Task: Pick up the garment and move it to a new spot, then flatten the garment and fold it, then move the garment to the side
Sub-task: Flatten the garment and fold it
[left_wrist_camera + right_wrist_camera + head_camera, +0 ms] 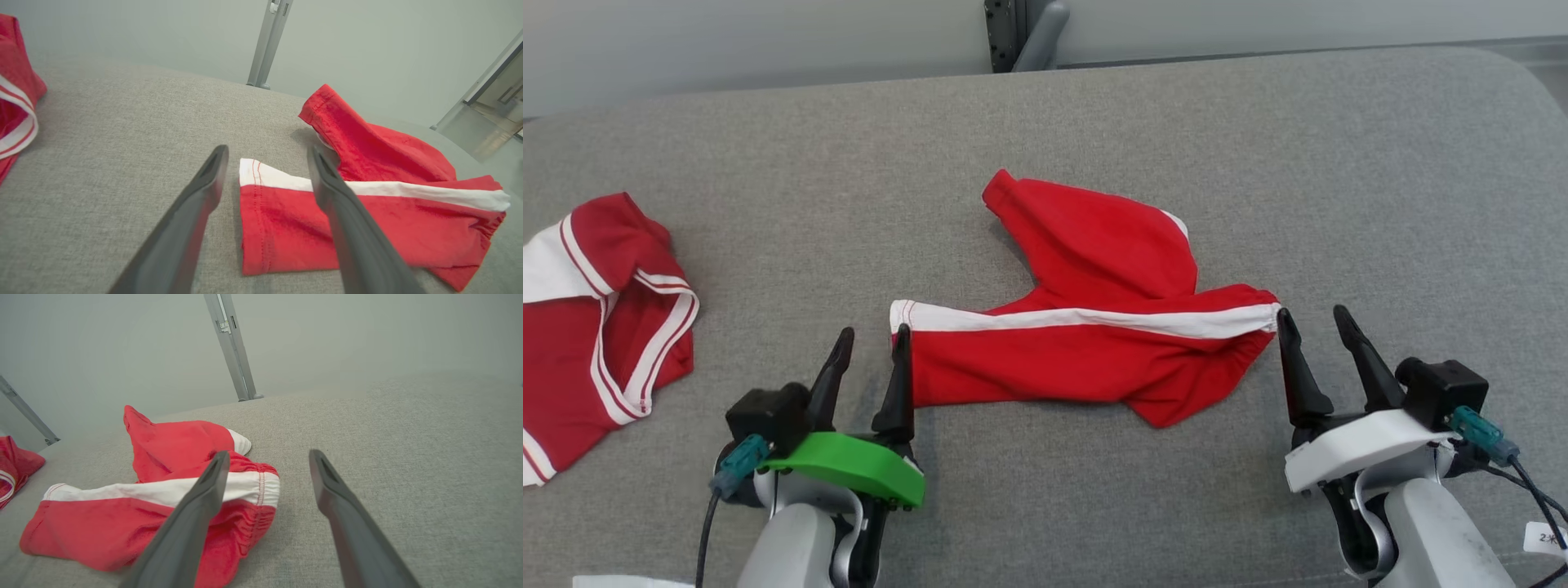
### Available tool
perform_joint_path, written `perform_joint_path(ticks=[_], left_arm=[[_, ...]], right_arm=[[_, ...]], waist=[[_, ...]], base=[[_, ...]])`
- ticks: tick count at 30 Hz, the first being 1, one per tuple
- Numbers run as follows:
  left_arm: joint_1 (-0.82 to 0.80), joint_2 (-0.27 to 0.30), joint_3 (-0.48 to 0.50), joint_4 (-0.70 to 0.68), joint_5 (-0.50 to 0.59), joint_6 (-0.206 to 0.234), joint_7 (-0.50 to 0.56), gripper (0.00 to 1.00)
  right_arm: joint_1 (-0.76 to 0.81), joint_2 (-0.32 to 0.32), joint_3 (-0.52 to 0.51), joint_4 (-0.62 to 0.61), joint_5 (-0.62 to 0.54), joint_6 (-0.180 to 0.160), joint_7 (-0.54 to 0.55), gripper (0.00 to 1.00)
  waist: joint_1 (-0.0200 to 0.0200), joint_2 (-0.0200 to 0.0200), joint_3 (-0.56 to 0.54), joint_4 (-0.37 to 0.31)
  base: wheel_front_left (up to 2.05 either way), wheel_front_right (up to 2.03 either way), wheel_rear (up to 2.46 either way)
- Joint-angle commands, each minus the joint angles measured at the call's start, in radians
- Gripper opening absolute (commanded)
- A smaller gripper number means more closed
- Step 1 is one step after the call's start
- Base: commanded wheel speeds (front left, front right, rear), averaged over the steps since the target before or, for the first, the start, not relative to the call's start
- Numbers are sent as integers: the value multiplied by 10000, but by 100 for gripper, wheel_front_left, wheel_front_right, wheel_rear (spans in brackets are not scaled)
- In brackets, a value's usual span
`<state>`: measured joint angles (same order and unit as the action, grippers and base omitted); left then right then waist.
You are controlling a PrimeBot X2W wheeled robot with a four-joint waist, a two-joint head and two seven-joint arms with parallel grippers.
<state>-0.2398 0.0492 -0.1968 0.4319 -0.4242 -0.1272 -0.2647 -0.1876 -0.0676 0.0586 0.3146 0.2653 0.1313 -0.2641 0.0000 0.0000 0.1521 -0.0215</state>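
Two grippers flank crumpled red garment on grey cushion: left gripper at its striped leg hem, right gripper at its waistband. Both finger pairs spread, empty, likely staged to seize opposite ends. Well left of it, second garment.

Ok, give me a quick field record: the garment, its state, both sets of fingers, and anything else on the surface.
garment: red shorts with a white side stripe, mid grey padded surface
state: crumpled, one leg bent up and away, not flat, unfolded
left fingers: open, at the leg hem end, holding nothing
right fingers: open, at the gathered waistband end, holding nothing
other: red and white garment bunched at the far left
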Motion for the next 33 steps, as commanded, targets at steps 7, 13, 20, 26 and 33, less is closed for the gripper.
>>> perform_joint_path(ticks=[7, 13, 20, 26, 33], left_arm=[[-892, 173, -566, 596, -725, -45, 5, 100], [-1293, 389, -803, 946, -1472, -47, 5, 100], [-1688, 827, -1272, 1211, -2811, -48, 6, 100], [-1956, 1115, -1678, 1616, -3575, -49, 6, 100], [-2205, 1352, -2182, 1646, -4342, -49, 6, 100]], right_arm=[[-607, -439, 607, 491, 1627, -7, -4, 100], [-759, -712, 975, 633, 2305, -7, -4, 100], [-985, -849, 1214, 570, 2532, -7, -4, 100], [-1024, -829, 1240, 512, 2516, -7, -4, 100], [-1041, -799, 1267, 429, 2436, -7, -4, 100]], waist=[[0, 0, 841, -165], [0, 0, 1038, -214], [0, 0, 1320, -378], [0, 0, 1473, -458], [0, 0, 1550, -521]], base=[[0, 0, 0], [0, 0, 0], [0, 0, 0], [0, 0, 0], [0, 0, 0]])
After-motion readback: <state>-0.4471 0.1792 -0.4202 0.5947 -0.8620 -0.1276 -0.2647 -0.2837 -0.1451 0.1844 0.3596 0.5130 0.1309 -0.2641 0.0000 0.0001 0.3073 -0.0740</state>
